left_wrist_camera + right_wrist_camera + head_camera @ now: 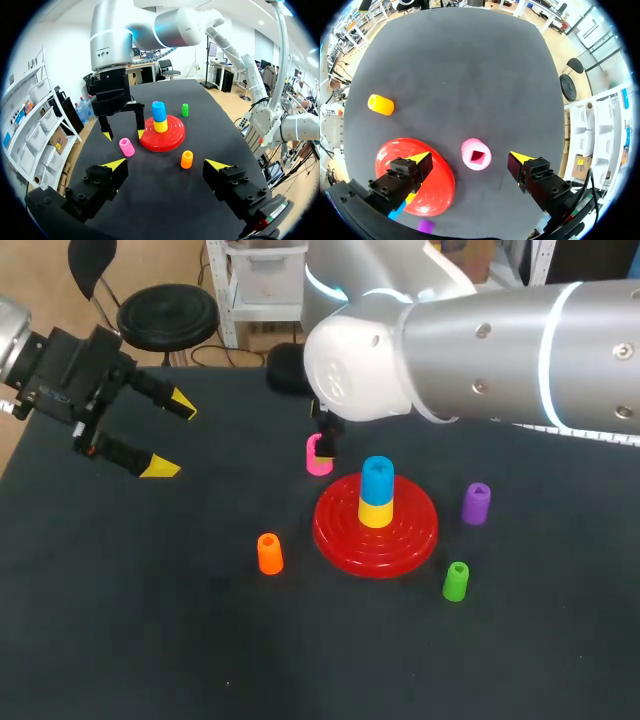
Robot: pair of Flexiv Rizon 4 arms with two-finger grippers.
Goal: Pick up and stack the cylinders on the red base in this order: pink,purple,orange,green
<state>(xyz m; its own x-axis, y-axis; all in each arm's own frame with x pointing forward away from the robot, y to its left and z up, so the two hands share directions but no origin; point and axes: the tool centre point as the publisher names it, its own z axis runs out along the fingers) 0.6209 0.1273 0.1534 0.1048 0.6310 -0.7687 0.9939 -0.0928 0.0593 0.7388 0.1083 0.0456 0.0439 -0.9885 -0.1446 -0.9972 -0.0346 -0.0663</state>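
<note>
— Pink cylinder (476,155): where?
— On the table (470,75), beside the red base (440,175), below my right gripper's (470,156) spread fingers, ungrasped. Left gripper (166,163): spread, empty, well apart.
— Risk?
— Closing off-centre could knock it into the base.

I'm looking at a black table (150,640) with five things resting directly on its surface. The red base (385,545) sits right of the middle. The pink cylinder (318,462) is just beside the base's far-left edge, apart from it and not touching. The orange cylinder (269,553) stands upright near the base's left. The purple cylinder (476,503) stands to the base's right and the green cylinder (456,581) by its near-right rim — both clear of it.
</note>
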